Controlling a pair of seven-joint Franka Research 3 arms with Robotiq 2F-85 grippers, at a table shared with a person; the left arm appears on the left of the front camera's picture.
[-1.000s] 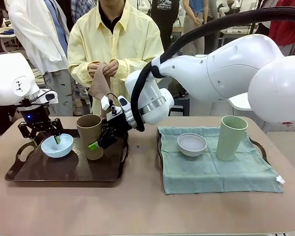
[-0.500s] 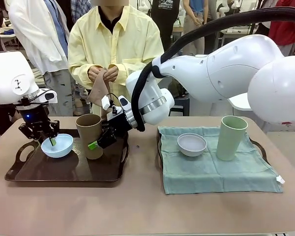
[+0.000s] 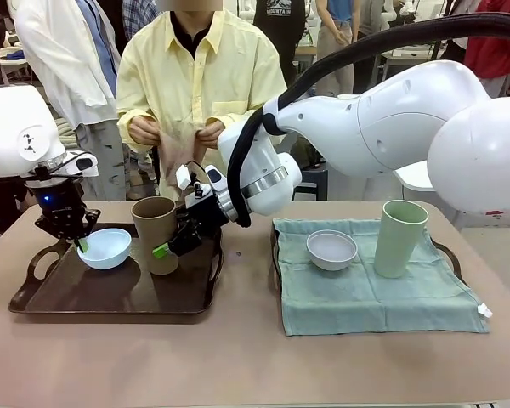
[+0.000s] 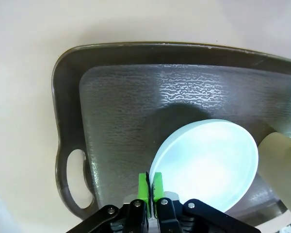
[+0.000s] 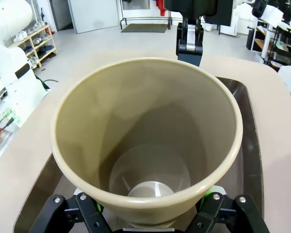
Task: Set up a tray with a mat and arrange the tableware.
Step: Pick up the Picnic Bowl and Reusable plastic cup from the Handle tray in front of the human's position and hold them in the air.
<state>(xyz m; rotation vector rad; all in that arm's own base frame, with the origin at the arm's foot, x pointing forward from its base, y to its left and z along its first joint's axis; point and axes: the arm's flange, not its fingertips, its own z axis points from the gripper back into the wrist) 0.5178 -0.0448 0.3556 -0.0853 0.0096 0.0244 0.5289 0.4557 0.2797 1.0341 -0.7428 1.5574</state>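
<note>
A beige desk is seen from the robot's side, and at its far edge a person in a yellow shirt is stood, a brownish cloth held in both hands. At the left a dark brown tray with handles is laid on the desk. The rim of the blue bowl is pinched by the left gripper, whose green pads are drawn narrow on that rim; the bowl is held tilted over the tray. Just beside it, the tan cup is stood upright on the same tray. It is straddled low down by the right gripper, the jaws set wide at either side; whether the cup is pressed cannot be told. At the right a green mat is spread over a second tray. On the mat the white bowl and, further right, the green cup are placed, near each other but apart.
</note>
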